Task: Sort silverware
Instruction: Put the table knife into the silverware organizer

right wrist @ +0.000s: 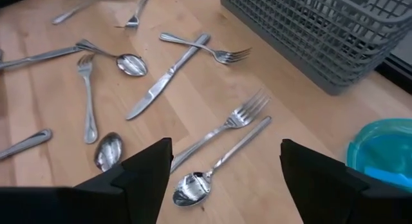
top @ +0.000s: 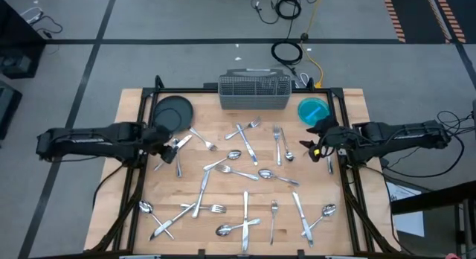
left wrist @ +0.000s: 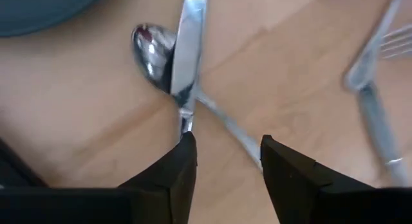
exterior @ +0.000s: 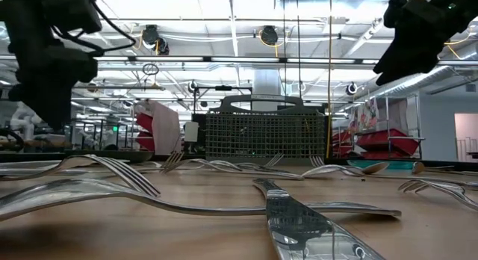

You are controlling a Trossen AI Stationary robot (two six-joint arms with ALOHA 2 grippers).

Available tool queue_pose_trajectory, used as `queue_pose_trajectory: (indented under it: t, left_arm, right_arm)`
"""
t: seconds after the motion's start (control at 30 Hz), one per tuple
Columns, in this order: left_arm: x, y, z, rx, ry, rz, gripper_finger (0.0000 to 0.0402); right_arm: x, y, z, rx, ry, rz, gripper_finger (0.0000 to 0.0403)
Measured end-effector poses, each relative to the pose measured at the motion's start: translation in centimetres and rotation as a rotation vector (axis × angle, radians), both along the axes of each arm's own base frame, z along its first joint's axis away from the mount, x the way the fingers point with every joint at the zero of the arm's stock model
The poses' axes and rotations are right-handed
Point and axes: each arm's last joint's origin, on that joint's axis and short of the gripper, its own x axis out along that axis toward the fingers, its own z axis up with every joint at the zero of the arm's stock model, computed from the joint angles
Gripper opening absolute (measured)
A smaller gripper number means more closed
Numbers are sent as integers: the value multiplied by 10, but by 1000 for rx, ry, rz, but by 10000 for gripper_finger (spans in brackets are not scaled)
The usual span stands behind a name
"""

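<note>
Teal bowl [right wrist: 383, 156] beside caddy [right wrist: 322, 31]: high, low and right wrist views.

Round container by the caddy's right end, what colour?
Bright teal-blue container, seen best in the high view, on the table next to the grey mesh caddy.

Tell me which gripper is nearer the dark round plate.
Left. The left gripper hovers just beside the plate; the right gripper is across the table, near the blue bowl.

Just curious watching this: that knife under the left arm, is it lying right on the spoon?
Touching. The left wrist view shows the knife lying across the spoon, its blade covering one side of the bowl and crossing the handle, no gap between them.
</note>
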Motion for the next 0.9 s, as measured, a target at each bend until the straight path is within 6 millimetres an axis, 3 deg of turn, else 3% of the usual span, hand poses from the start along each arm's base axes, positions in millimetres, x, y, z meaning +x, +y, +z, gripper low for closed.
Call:
queue_pose_trajectory:
  t: [0.23,0.37,0.53,0.9]
  left_arm:
    - [16,-18,-12,3,95,-182,125]
    - [9,-20,-14,107,184,-174,123]
    - [10,-18,-14,161,175,-111,123]
    - [16,-20,-13,89,112,-149,125]
  right_arm:
    - [3,-2,-3,0,25,-18,277]
    - [5,-4,-4,0,38,-29,277]
    - [7,-6,-5,-5,44,-40,277]
    - [7,-8,-5,-12,51,-51,277]
